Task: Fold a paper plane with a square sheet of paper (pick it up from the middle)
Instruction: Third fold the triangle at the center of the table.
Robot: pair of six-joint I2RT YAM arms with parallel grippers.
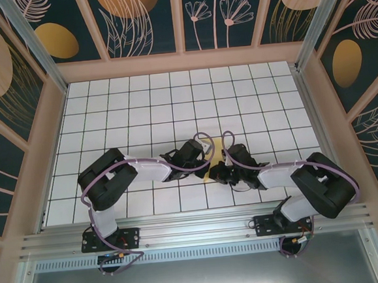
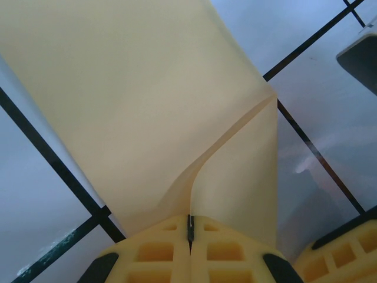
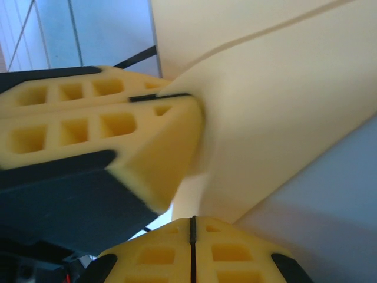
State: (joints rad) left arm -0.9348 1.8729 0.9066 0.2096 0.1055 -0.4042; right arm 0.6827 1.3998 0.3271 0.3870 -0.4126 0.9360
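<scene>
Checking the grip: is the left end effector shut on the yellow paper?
Yes, the yellow paper emerges from the shut left end effector.

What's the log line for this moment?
left gripper: shut on paper | right gripper: shut on paper | paper: bent, pinched by both

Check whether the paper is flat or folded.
Folded: the square sheet of paper shows a crease, pinched by left pincer and right pincer.

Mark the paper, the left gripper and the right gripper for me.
paper [image 2: 135, 100], left wrist view, on its broad flat panel.
left gripper [image 2: 189, 227], left wrist view, on the seam between its shut fingertips.
right gripper [image 3: 192, 227], right wrist view, on the seam between its shut fingertips.
</scene>
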